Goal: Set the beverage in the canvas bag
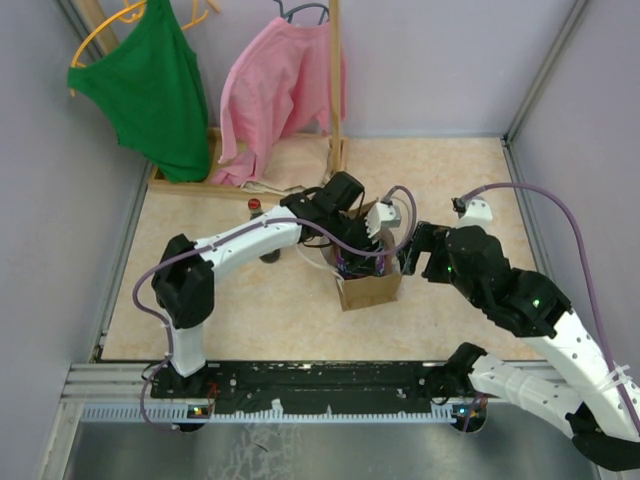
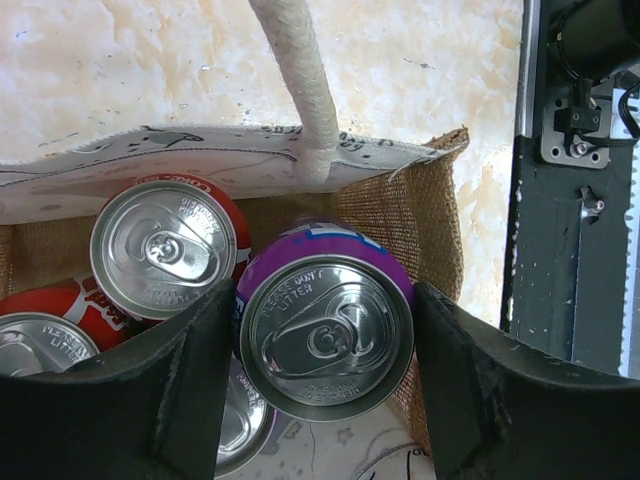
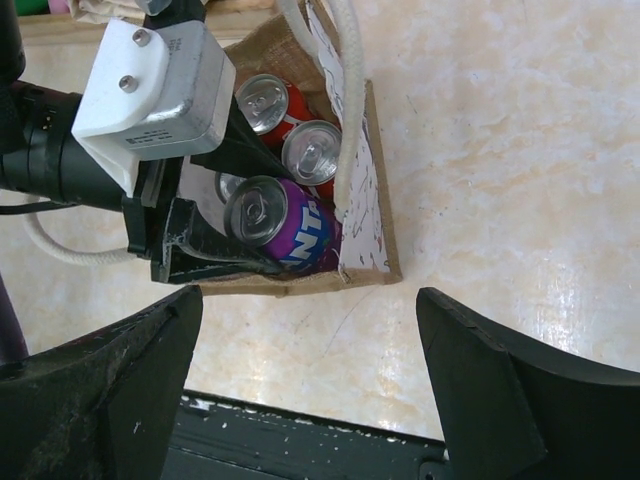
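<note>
The canvas bag (image 1: 370,290) stands open on the table's middle, tan-brown with a pale speckled panel (image 2: 150,160) and white rope handles (image 2: 300,80). My left gripper (image 1: 358,250) reaches down into it and is shut on an upright purple can (image 2: 328,335), one finger on each side. The can sits in the bag's near corner, also visible in the right wrist view (image 3: 300,225). Red cans (image 2: 170,245) stand beside it inside the bag. My right gripper (image 1: 412,255) hovers just right of the bag, open and empty, its jaws wide apart over bare table (image 3: 308,300).
A wooden rack at the back holds a green top (image 1: 150,90) and a pink garment (image 1: 275,95). A small red-capped bottle (image 1: 254,206) stands left of the bag. The black base rail (image 1: 320,380) runs along the near edge. Walls close both sides.
</note>
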{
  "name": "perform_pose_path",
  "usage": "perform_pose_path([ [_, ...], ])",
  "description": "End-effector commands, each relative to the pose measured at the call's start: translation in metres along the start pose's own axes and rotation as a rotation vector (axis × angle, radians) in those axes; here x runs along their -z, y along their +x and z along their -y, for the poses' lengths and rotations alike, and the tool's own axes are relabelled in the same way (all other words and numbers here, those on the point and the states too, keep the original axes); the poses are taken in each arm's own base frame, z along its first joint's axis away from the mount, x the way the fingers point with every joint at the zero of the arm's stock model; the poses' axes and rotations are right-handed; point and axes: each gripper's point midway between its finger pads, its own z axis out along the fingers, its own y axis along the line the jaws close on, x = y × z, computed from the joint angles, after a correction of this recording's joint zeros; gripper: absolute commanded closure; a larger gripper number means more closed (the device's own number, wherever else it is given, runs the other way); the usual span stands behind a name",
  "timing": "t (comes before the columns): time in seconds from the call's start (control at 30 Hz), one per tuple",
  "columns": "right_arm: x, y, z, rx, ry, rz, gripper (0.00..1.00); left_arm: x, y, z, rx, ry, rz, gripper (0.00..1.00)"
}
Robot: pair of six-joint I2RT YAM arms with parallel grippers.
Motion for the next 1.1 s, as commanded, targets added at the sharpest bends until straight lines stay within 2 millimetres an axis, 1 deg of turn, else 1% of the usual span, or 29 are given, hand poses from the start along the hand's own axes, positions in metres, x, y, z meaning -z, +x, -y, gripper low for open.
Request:
perform_pose_path([
  [0.0, -0.003, -0.009, -0.003, -0.020, 0.004, 0.036, 0.12, -0.012, -0.009, 0.011, -0.011, 0.039, 0.018, 1.00],
  [0.4, 0.000, -0.008, 0.001, -0.021, 0.016, 0.035, 0.12, -0.031, -0.003, 0.002, 0.021, 0.004, 0.004, 1.00],
  [0.73, 0.001, -0.008, 0.002, -0.025, 0.014, 0.036, 0.12, -0.040, 0.008, 0.009, 0.011, 0.003, -0.029, 0.99],
  [0.8, 0.001, -0.007, 0.002, -0.025, 0.014, 0.035, 0.12, -0.041, 0.010, 0.011, 0.011, 0.006, -0.039, 0.91],
  [0.87, 0.000, -0.007, 0.001, -0.025, 0.012, 0.034, 0.12, -0.041, 0.013, 0.013, 0.013, 0.008, -0.049, 0.76],
  [0.97, 0.000, -0.007, 0.001, -0.027, 0.008, 0.034, 0.12, -0.039, 0.014, 0.014, 0.011, 0.008, -0.054, 0.59],
  [1.03, 0.000, -0.007, 0.001, -0.027, 0.008, 0.033, 0.12, -0.038, 0.015, 0.015, 0.008, 0.008, -0.054, 0.50],
  [1.07, 0.000, -0.006, 0.001, -0.027, 0.008, 0.032, 0.12, -0.038, 0.015, 0.016, 0.008, 0.009, -0.054, 0.48],
])
